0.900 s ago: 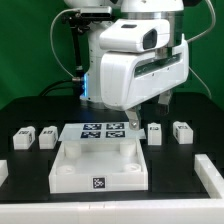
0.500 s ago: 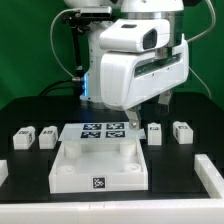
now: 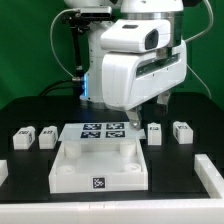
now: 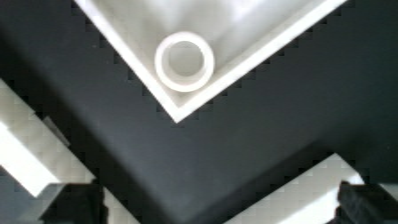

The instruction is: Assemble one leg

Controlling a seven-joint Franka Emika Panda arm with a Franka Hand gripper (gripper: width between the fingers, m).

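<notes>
Leg on the table, apart from the wide-spread gripper

Dark fingers (image 4: 63, 203) of the gripper (image 4: 210, 204) stand far apart with nothing between them, only black table (image 3: 30, 188), white rails and, further off in the wrist view, one corner of the white panel (image 3: 80, 180) with its round socket (image 4: 183, 58). In the exterior view the arm hangs nearer the camera than the marker board (image 3: 103, 130) behind the panel. The leg (image 3: 154, 133) lies just to the exterior view's right of that board, free of the fingers, tagged face up; it seems to lie with its long axis running away from the camera, though it is too small to be sure. A second block (image 3: 181, 131) sits near it, and two more blocks (image 3: 46, 138) lie beyond the board's other end.
</notes>
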